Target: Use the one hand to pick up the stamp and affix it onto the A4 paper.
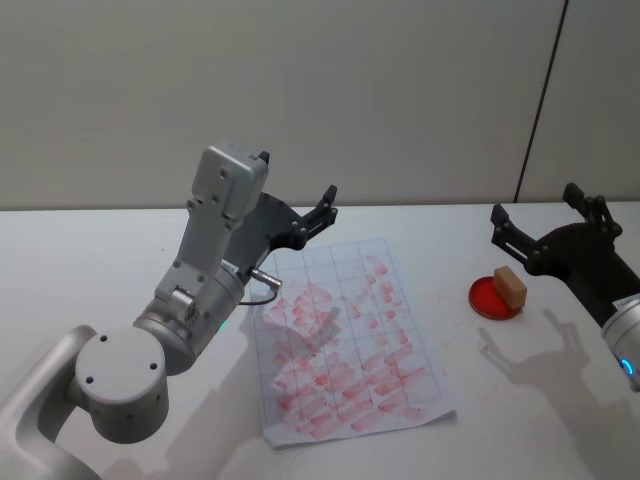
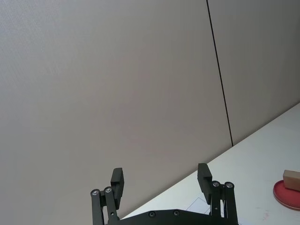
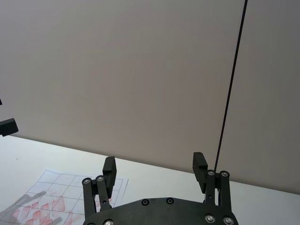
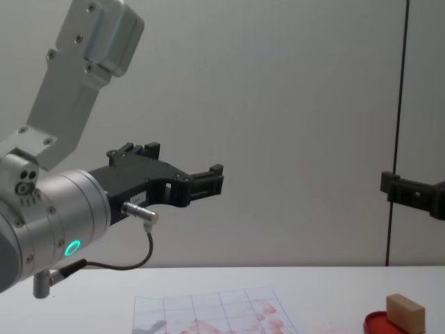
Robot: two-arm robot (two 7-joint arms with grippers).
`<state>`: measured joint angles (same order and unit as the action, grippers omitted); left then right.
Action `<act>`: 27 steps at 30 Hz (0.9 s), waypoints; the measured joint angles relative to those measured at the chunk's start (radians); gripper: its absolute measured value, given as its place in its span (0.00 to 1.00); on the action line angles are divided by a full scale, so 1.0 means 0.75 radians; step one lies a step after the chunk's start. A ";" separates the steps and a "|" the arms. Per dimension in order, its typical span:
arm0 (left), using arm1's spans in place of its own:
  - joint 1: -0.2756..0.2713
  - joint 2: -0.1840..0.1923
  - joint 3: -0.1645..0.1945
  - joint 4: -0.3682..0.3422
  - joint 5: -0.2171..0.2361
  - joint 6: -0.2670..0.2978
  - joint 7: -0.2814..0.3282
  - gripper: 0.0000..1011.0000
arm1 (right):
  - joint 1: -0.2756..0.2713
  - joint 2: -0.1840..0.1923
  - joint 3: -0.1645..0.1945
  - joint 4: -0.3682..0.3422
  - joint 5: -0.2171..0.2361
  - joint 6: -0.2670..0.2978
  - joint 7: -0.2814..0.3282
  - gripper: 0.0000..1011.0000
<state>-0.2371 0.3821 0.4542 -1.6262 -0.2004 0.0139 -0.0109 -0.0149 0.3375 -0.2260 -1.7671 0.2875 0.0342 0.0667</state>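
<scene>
the right gripper, fingers spread, is hovering near the stamp, which is sitting on the red pad right of the paper. the left gripper, likewise spread, is hanging above the paper's far edge, apparently clear of it.

Two black two-fingered grippers, one on each of two silver-grey arms: the left gripper and the right gripper, each with its two fingers spread apart. One stamp, a light-tan wooden block, lower than the right gripper and near it. One round red ink pad, directly under that stamp. One A4 paper, a gridded sheet between the two grippers, nearer the left one, with reddish smudges too many to count. One white table.
</scene>
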 joint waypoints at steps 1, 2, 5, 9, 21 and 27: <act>0.000 0.000 0.000 0.000 0.000 0.000 0.000 0.99 | 0.000 0.000 0.000 0.000 0.000 0.000 0.000 0.99; 0.000 0.000 0.000 0.000 0.000 0.000 0.000 0.99 | 0.000 0.000 0.000 0.000 0.000 0.000 0.000 0.99; 0.000 0.000 0.000 0.000 0.000 0.000 0.000 0.99 | 0.000 0.000 0.000 0.000 0.000 0.000 0.000 0.99; 0.000 0.000 0.000 0.000 0.000 0.000 0.000 0.99 | 0.000 0.000 0.000 0.000 0.000 0.000 0.000 0.99; 0.000 0.000 0.000 0.000 0.000 0.000 0.000 0.99 | 0.000 0.000 0.000 0.000 0.000 0.000 0.000 0.99; 0.000 0.000 0.000 0.000 0.000 0.000 0.000 0.99 | 0.001 0.000 0.001 0.001 0.000 0.000 0.001 0.99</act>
<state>-0.2371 0.3821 0.4542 -1.6262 -0.2004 0.0139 -0.0109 -0.0145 0.3374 -0.2255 -1.7665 0.2874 0.0340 0.0671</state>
